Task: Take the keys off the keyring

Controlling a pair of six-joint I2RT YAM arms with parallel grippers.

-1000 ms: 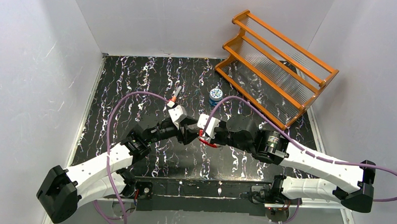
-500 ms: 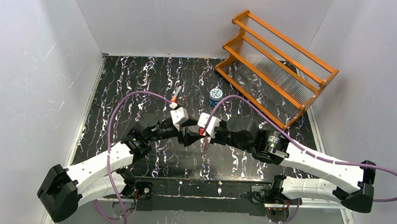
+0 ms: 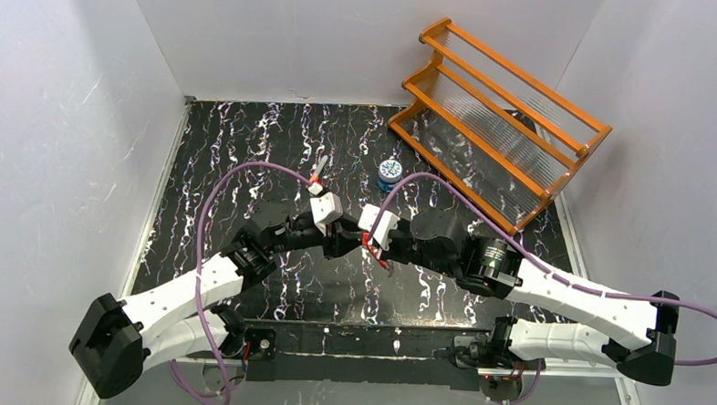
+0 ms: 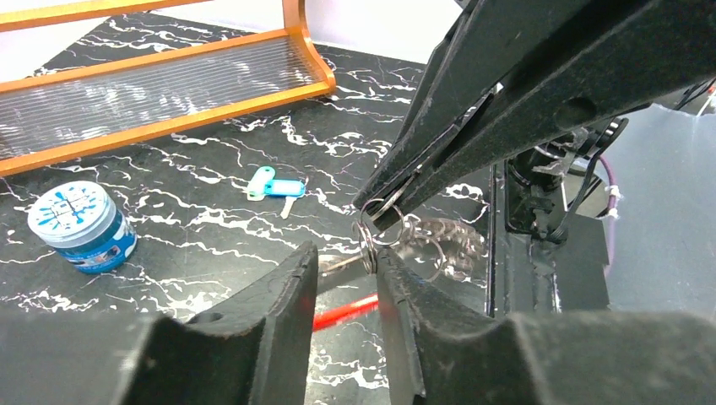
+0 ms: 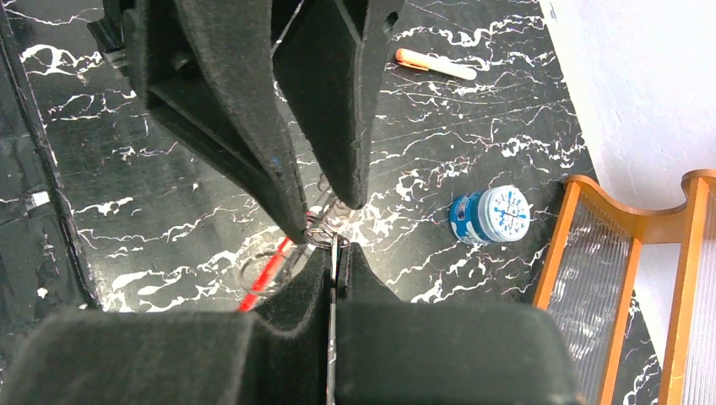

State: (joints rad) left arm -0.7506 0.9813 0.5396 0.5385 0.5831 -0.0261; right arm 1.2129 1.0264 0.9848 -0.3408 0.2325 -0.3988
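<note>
Right end effector (image 4: 382, 202): pressed together, pinching the keyring (image 4: 439, 240) well above the counter (image 4: 211, 211).
Left end effector (image 4: 346, 261): part-spread, with a finger either side of a key (image 4: 333, 267).
Key axis: seems crosswise in that gap, though the view is tight.
Nearer arm: the left. We judge the pull runs away from the right tip.

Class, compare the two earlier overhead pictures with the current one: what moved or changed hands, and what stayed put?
The left hand edged rightward, closer to the right hand, its fingers flanking the small silvery metal ring. The right hand stayed pinched on that ring; nothing was released. The round blue tin, orange wooden rack and orange-capped white marker stayed put.
</note>
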